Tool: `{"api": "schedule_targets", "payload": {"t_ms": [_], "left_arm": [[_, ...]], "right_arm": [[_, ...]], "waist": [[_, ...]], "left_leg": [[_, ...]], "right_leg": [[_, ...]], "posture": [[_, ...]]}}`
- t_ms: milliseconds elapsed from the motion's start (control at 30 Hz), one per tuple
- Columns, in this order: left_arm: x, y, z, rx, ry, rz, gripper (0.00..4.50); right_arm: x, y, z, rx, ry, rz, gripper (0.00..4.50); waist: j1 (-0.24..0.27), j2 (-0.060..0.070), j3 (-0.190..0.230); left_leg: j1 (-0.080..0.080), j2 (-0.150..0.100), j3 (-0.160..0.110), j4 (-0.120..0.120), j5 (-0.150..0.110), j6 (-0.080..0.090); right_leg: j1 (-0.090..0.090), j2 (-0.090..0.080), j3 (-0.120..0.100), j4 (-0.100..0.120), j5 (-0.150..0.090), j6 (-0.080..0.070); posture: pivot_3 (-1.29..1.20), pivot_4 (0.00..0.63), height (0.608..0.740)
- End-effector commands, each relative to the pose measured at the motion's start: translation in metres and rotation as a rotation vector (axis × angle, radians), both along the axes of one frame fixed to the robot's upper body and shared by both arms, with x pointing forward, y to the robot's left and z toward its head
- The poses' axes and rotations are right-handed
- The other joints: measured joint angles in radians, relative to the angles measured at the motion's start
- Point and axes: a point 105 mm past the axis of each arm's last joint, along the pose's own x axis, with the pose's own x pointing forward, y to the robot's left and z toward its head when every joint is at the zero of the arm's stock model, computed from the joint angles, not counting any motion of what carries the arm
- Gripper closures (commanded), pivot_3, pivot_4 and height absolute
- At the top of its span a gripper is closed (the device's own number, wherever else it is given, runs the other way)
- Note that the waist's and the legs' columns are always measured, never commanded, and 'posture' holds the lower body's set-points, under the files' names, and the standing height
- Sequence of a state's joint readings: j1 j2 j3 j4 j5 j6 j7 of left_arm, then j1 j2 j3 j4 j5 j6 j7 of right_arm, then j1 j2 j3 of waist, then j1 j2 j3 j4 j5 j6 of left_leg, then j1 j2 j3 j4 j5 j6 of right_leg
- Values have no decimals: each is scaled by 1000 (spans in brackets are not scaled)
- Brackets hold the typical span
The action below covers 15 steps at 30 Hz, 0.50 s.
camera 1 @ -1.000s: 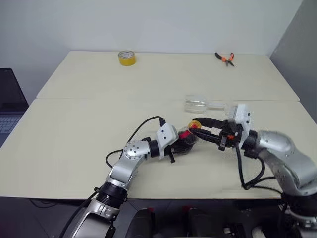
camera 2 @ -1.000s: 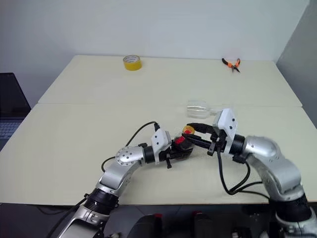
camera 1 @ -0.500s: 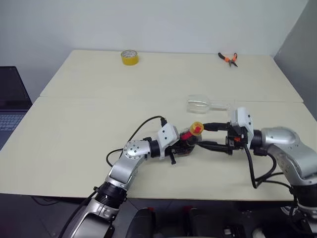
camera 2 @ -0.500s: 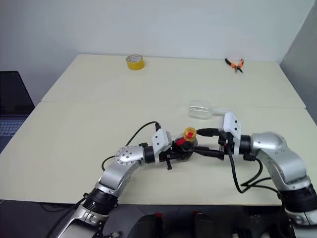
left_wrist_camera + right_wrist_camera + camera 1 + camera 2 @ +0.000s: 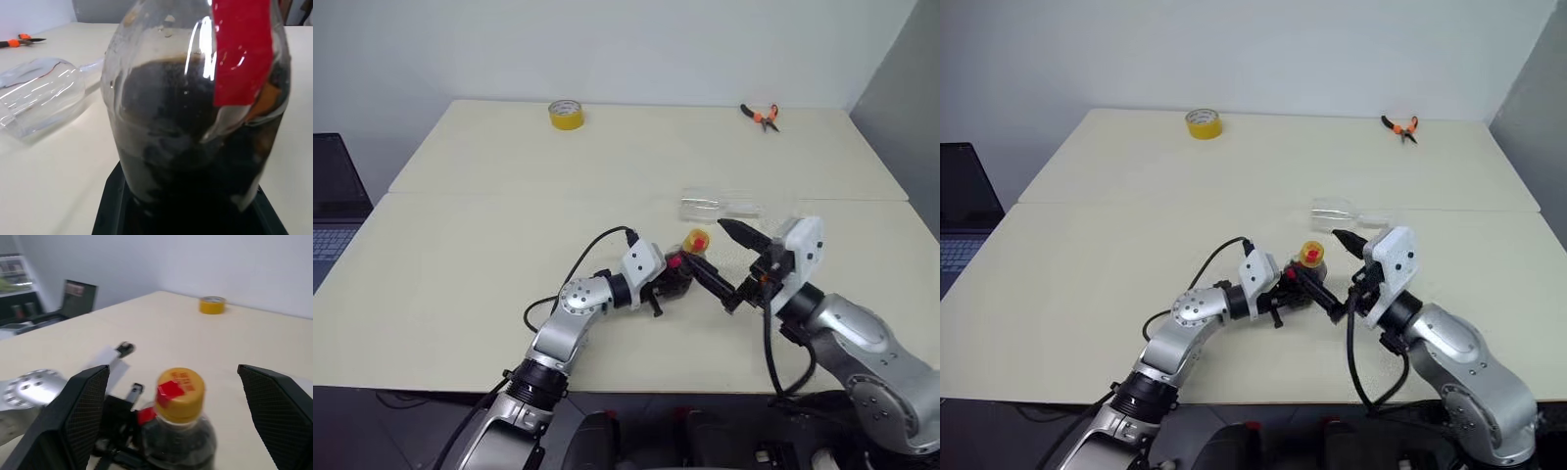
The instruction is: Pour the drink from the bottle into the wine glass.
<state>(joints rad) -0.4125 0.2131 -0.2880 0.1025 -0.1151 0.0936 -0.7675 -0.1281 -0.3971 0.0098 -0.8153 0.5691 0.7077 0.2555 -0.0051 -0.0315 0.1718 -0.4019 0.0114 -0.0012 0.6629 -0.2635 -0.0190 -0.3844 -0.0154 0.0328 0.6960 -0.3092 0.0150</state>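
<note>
Yellow-capped, the bottle stands near the middle of the pale table, pinched at its bulbous body by the left gripper, whose fingers are closed tight on it. Dark drink fills its lower body below the red label. The right gripper is beside the cap with its fingers spread wide and apart from it. Just behind, the wine glass lies on its side. A yellow tape roll and orange pliers sit along the far edge.
</note>
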Motion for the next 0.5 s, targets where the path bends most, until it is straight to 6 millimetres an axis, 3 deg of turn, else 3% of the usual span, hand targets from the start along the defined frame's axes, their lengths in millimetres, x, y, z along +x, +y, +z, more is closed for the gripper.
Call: {"api": "schedule_targets", "payload": {"t_ms": [33, 500], "left_arm": [[6, -4, 22, -44, -88, 16, 3583], [3, -6, 20, -50, -74, -1, 3727]], "right_arm": [[-4, 6, 5, 2, -39, -15, 30], [7, 10, 6, 54, -48, -60, 30]], "waist": [[0, 0, 0], [-2, 0, 0]], "left_leg": [[0, 0, 0, 0, 0, 0], [0, 0, 0, 0, 0, 0]], "right_leg": [[0, 0, 0, 0, 0, 0], [0, 0, 0, 0, 0, 0]], "posture": [[0, 150, 740], [0, 150, 740]]}}
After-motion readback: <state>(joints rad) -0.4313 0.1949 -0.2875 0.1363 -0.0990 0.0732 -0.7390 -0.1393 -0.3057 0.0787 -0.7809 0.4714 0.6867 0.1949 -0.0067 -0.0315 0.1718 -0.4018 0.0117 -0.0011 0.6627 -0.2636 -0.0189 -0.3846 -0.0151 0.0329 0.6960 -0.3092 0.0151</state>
